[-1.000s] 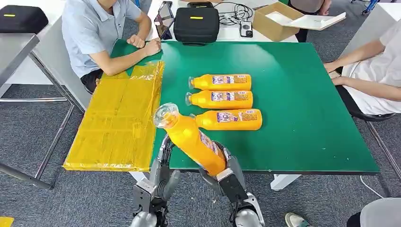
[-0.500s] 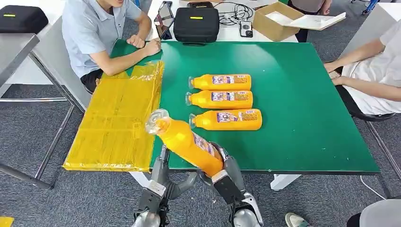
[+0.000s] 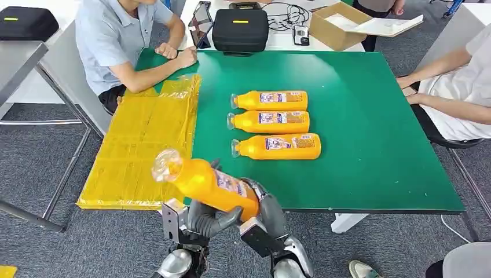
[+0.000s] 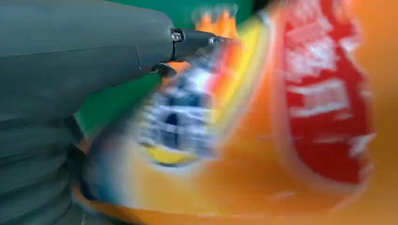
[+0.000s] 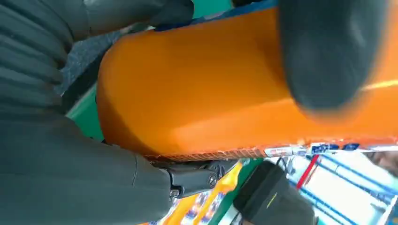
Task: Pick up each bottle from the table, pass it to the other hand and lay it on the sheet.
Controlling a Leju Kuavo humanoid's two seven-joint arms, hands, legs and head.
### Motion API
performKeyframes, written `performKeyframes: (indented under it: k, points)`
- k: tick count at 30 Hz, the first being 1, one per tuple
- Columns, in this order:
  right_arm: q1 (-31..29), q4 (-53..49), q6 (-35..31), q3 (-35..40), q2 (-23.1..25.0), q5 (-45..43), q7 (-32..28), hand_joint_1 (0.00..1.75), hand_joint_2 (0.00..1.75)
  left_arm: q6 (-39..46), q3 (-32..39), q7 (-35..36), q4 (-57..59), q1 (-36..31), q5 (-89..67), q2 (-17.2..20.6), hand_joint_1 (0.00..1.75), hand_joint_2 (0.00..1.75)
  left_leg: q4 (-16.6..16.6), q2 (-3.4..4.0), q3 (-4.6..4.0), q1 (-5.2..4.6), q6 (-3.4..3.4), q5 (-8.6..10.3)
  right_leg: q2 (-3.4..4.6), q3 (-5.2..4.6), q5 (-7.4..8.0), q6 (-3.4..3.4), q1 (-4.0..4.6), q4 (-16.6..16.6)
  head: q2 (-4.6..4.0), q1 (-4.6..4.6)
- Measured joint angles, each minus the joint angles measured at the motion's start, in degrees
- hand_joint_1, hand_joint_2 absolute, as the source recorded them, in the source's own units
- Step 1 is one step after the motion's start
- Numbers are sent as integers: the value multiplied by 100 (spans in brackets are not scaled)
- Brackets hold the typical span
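The orange bottle point(image 3: 202, 184) is in the air over the near edge of the green desk point(image 3: 370, 133), tilted so its clear cap end points toward the yellow sheet point(image 3: 142, 145). The right robot hand point(image 3: 260, 208) grips the base end, its fingers wrapped over the lower body. The left robot hand point(image 3: 211, 217) is under the middle of the bottle with its fingers still open; whether it bears weight or only touches cannot be told, and the left wrist view is too blurred to settle it. Three more orange bottles point(image 3: 272, 123) lie side by side on the desk, caps toward the sheet, well apart from the held one.

The bottle looks like a full plastic container, so it is probably fairly heavy for its size and weighted evenly along its length. Its wall seems stiff enough to take a firm squeeze without buckling, but the glossy label and smooth plastic are likely slippery. The broad mid-body is the safest place to take hold, since the neck is narrow and a grip there would let the base swing. The receiving hand should close fully around the body before the right one lets go. Lying on its side, it may roll on the slick sheet.
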Motion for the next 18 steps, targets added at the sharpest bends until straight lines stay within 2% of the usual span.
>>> performKeyframes:
  k: [11,12,14,18]
  points:
    - [-106,232,131,120,89,-120,-63,175,175,-554,87,-4,-258,34,353,7,0,175,0,-2,0,0,0,0,-1,1,0,0,0,0,0,-2]
    - [-129,258,138,125,92,-122,-74,175,175,-598,94,-4,-289,44,366,20,148,175,0,1,0,0,0,0,0,0,0,0,0,0,0,-2]
    - [-168,313,147,127,103,-125,-101,175,175,-641,112,-4,-341,62,362,50,175,175,0,2,1,0,0,0,1,-1,0,0,0,0,0,-2]
    - [-255,426,173,157,129,-87,-142,171,175,-619,153,-56,-383,75,257,63,175,175,0,1,1,0,0,0,1,-1,0,0,0,0,0,-2]
